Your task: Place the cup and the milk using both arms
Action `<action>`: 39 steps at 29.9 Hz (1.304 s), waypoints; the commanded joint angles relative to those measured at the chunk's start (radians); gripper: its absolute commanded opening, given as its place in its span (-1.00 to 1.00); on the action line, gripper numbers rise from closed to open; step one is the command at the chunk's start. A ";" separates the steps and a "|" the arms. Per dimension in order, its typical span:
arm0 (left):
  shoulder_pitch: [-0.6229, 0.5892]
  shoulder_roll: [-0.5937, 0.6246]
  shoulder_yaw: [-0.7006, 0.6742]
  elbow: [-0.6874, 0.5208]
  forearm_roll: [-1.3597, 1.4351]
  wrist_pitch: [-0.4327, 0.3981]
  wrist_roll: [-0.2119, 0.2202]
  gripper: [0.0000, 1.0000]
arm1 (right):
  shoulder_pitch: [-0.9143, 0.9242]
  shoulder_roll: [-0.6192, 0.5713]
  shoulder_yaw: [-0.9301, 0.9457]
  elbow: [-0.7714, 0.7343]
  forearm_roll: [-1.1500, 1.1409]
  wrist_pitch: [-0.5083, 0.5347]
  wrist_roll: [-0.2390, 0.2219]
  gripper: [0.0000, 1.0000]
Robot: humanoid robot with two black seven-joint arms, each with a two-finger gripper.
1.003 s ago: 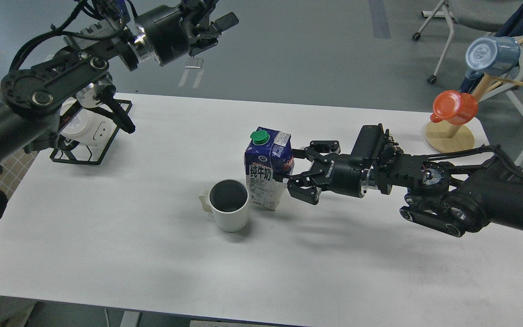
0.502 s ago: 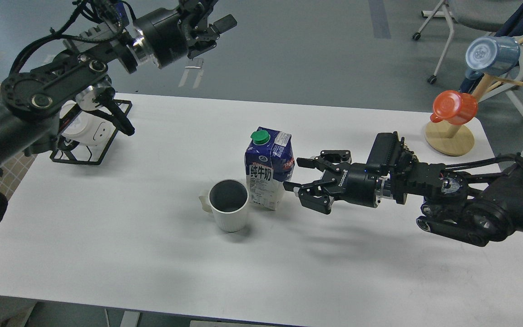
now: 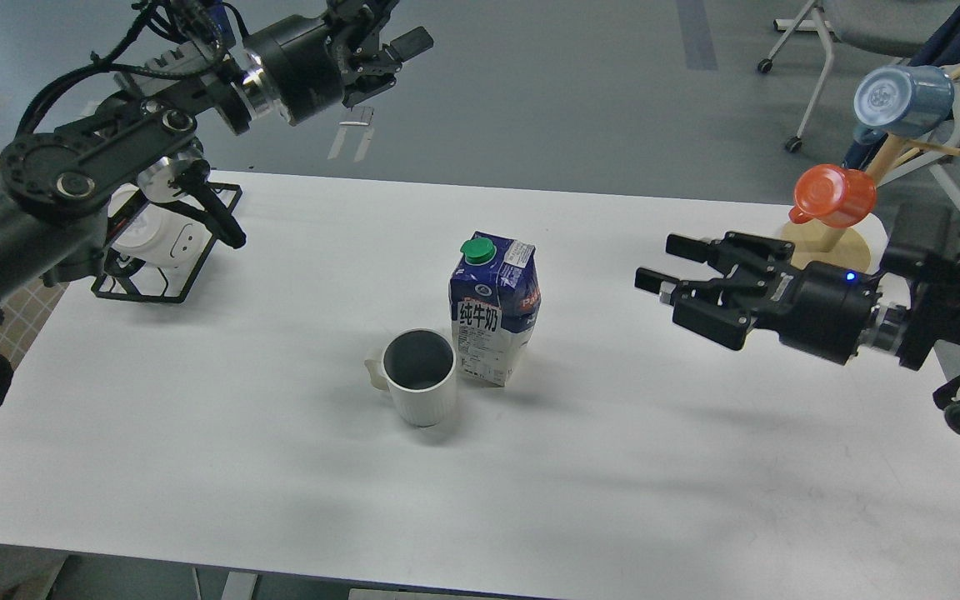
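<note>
The right gripper (image 3: 662, 265) hangs above the worktop (image 3: 222, 467) with its fingers (image 3: 683, 247) spread and empty, well apart from the milk (image 3: 492, 308). The left gripper (image 3: 397, 46) is raised beyond the far edge; its fingers look parted, though the view is too dark to be sure. Milk and cup (image 3: 419, 377) stand together mid-worktop, touching or nearly so, apparently set down. The carton's long axis is vertical, its green cap (image 3: 476, 248) on top. The cup sits upright, mouth up, handle pointing left.
</note>
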 commanded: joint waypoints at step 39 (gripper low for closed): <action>0.031 -0.340 -0.196 0.635 -0.362 -0.105 0.074 0.98 | -0.210 0.751 0.842 -1.122 0.944 0.871 0.000 1.00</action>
